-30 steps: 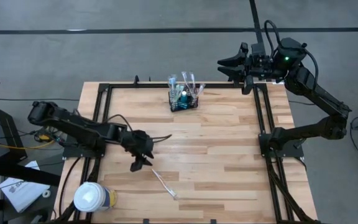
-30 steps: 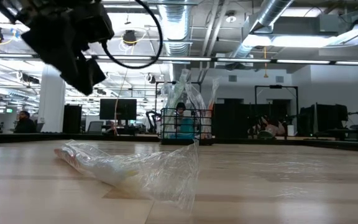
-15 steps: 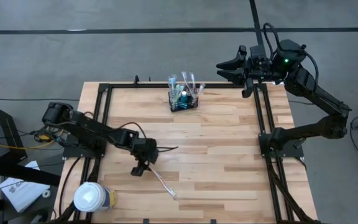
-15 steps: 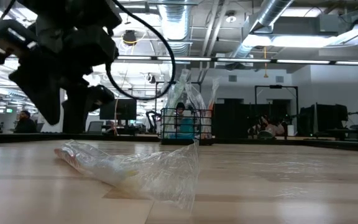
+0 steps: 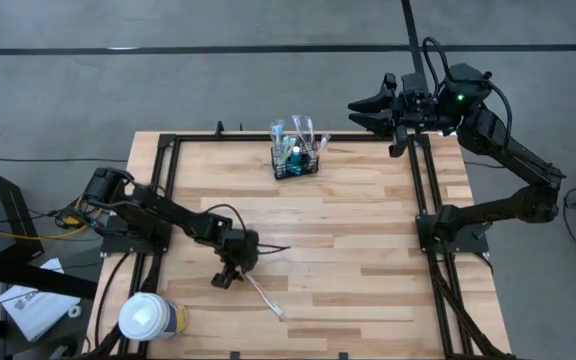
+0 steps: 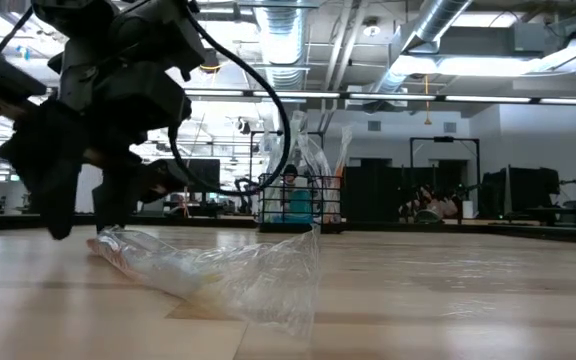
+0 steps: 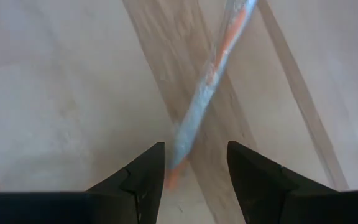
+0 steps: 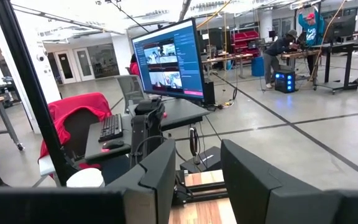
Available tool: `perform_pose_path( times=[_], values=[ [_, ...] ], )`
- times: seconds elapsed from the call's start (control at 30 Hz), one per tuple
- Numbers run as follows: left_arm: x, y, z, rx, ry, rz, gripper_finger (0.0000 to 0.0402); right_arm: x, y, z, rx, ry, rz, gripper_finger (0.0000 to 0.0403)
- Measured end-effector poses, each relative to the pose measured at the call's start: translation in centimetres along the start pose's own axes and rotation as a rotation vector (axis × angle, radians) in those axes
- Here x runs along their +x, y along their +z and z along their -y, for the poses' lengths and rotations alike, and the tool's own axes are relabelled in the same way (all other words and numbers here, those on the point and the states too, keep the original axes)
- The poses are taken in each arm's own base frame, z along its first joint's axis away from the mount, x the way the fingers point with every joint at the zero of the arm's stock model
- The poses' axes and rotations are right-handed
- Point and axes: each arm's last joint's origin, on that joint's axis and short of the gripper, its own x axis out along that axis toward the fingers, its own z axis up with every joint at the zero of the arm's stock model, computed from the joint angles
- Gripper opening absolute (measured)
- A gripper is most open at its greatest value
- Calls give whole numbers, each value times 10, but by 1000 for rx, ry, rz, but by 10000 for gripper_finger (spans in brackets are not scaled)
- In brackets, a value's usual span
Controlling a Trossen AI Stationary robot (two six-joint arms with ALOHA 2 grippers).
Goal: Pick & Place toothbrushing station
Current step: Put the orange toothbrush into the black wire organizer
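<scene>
Left fingers (image 7: pixel 143 171) spread, straddling wrapped brush (image 7: pixel 199 102) tip | risk: slick wrapper slips out | right gripper (image 5: pixel 368 108) parted, idle.

Wrapped toothbrush (image 7: pixel 211 93) blurred in left wrist view, far end cut off by edge. Basket (image 5: pixel 297 160) contents too small to sort from above. Cup (image 5: pixel 151 319) partly over frame rail.
</scene>
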Motion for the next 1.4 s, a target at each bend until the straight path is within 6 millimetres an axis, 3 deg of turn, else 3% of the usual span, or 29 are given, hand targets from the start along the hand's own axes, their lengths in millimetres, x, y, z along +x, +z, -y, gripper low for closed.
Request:
perform_pose_path(
  times=[0.23, 0.43, 0.63, 0.8, 1.0, 1.23, 1.4],
  values=[
    [10, 2, -4, -28, 11, 21, 122, 0, 0, 0, 0, 0, 0, 119],
    [13, 3, -10, -108, 26, 38, 19, 0, 0, 0, 0, -4, 1, 119],
    [13, 13, -22, -326, -30, 179, 10, 0, 0, 0, -2, -5, 4, 119],
    [-36, 54, -28, -379, -9, 652, 9, 0, 2, 0, -20, -5, 16, 119],
    [-117, 74, -34, -445, 204, 1174, 8, 4, 6, 3, -48, -33, 74, 119],
    [-186, 83, -49, -401, 448, 1438, 8, 34, 1, 14, 0, 14, 130, 119],
    [-210, 93, -53, -327, 526, 1499, 8, 52, -4, 20, 29, 120, 147, 131]
  ],
)
